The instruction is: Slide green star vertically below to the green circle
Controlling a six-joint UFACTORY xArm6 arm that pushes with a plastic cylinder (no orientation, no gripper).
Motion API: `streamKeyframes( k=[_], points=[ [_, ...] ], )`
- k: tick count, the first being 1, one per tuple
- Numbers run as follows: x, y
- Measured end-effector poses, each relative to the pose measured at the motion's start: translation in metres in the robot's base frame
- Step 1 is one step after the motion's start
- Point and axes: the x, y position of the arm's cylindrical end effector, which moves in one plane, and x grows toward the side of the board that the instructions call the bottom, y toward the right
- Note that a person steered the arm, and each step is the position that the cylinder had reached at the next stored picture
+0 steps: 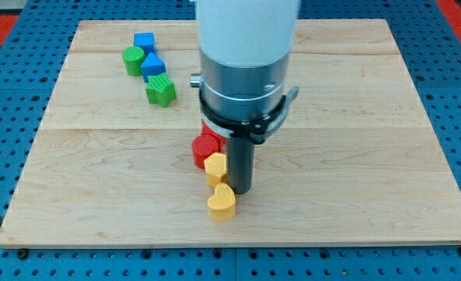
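Observation:
The green star (161, 90) lies at the view's upper left of the wooden board (355, 156). The green circle (133, 59) lies up and to the left of it, with a blue block (153, 65) between them and another blue block (143, 41) above. My tip (240, 191) is near the board's middle bottom, far to the lower right of the green star. It stands right beside a yellow block (216, 168) and just to the upper right of a yellow heart (221, 203).
A red block (206, 147) sits left of the rod, touching the upper yellow block; part of it is hidden behind the arm. The arm's wide grey and white body (246, 62) covers the board's upper middle. Blue pegboard surrounds the board.

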Motion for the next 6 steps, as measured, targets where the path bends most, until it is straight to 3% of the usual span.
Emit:
streamKeyframes(
  k=[2, 4, 6],
  points=[
    [-0.025, 0.021],
    [-0.109, 0.021],
    [-0.147, 0.015]
  ],
)
